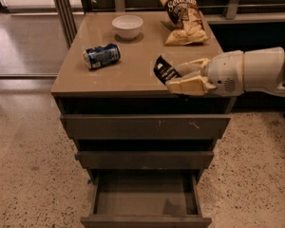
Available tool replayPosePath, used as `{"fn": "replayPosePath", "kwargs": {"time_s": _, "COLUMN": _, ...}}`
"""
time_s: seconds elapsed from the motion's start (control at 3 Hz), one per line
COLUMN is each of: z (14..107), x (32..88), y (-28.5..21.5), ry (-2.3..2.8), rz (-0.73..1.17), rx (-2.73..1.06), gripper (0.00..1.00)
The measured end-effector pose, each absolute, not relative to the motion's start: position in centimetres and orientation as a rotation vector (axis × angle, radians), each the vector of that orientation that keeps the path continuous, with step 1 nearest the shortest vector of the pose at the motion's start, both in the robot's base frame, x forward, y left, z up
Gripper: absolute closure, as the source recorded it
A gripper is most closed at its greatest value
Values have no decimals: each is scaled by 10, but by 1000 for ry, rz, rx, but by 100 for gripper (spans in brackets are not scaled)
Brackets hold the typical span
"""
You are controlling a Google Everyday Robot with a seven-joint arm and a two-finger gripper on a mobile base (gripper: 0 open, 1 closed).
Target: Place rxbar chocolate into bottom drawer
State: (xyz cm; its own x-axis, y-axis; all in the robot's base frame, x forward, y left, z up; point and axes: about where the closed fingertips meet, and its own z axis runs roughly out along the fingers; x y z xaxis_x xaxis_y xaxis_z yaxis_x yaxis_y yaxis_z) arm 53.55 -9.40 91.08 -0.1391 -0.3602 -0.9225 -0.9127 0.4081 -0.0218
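My gripper (pixel 180 77) reaches in from the right and is shut on the rxbar chocolate (pixel 165 71), a small black bar with white lettering. It holds the bar tilted above the front right part of the cabinet top (pixel 118 70). The bottom drawer (pixel 145 201) is pulled out and open below, and its tray looks empty. The two drawers above it are closed.
A blue soda can (pixel 101 55) lies on its side at the left of the cabinet top. A white bowl (pixel 127 26) stands at the back. A black-and-yellow chip bag (pixel 184 18) lies at the back right. Speckled floor surrounds the cabinet.
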Motion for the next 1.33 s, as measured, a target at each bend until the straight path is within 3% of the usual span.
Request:
{"fn": "replayPosePath", "kwargs": {"time_s": 0.33, "z": 880, "x": 526, "y": -97, "ry": 1691, "rz": 704, "rx": -1043, "gripper": 100}}
{"fn": "replayPosePath", "kwargs": {"time_s": 1.33, "z": 658, "x": 497, "y": -151, "ry": 1953, "rz": 725, "rx": -591, "gripper": 100}}
